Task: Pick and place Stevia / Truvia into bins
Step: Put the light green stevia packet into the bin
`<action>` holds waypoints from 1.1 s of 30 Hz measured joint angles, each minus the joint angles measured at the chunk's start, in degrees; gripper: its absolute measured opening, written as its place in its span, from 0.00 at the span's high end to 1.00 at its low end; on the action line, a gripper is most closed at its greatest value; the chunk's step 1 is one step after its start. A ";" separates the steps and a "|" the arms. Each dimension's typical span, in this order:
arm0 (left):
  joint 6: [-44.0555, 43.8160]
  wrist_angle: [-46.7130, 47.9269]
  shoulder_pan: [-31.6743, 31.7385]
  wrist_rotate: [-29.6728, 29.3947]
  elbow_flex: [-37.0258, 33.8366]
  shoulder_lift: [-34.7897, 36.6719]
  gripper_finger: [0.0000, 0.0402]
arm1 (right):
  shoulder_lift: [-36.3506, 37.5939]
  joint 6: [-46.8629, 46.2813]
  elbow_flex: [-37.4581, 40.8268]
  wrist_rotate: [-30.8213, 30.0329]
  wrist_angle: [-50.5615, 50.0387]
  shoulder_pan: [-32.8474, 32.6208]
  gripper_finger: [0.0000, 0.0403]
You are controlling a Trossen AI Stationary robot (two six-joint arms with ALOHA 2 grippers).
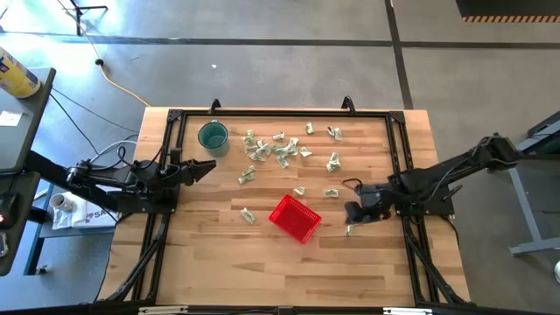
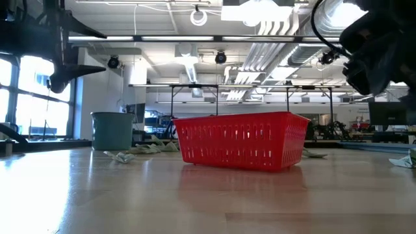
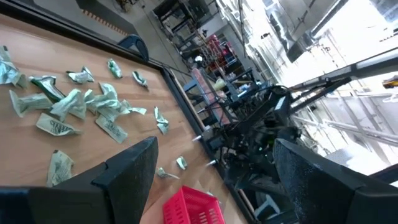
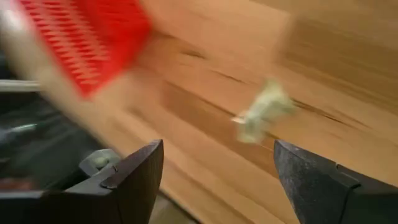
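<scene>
From above, the red basket [image 1: 295,218] sits on the wooden table [image 1: 219,262] and serves as the reference point. Most of the Stevia sachets [image 1: 273,149] lie scattered on the far side of it, toward the teal cup [image 1: 213,136]; a few strays lie close to the basket, one just off its left side [image 1: 248,215]. The right gripper [image 1: 352,213] hovers just right of the basket with its fingers spread, probably lining up on a single sachet [image 1: 348,229] beside it. The left gripper [image 1: 206,166] waits well to the basket's left, fingers apart and empty.

At table height, the basket [image 2: 241,139] stands upright with its mouth up, ready to receive; the cup [image 2: 112,130] is behind it to the left, with sachets [image 2: 140,150] around its foot.

The left wrist camera looks past parted fingers [image 3: 127,177] at the sachet pile [image 3: 81,106], with a basket corner [image 3: 193,208] nearer.

The right wrist camera shows wide fingers [image 4: 138,174] framing one crumpled sachet [image 4: 264,111] on bare wood, apart from the basket [image 4: 87,37]; nothing is gripped.
</scene>
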State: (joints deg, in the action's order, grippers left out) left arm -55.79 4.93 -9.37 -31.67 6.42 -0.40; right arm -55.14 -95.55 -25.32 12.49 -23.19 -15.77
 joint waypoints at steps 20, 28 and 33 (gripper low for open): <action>0.00 6.01 0.00 0.25 0.00 0.02 0.12 | -32.27 0.39 -25.61 -10.37 -26.27 -6.76 0.27; -0.01 6.01 0.00 0.25 0.00 0.00 0.12 | -37.02 -0.04 -27.22 -7.10 -23.42 -6.34 0.27; 0.00 6.58 0.00 0.23 0.00 0.00 0.12 | -39.29 -1.80 -25.87 -4.61 -21.96 -6.40 0.27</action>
State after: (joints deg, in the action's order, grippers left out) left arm -55.79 11.51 -9.37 -31.44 6.42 -0.40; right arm -94.42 -97.35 -51.20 7.88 -45.14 -22.17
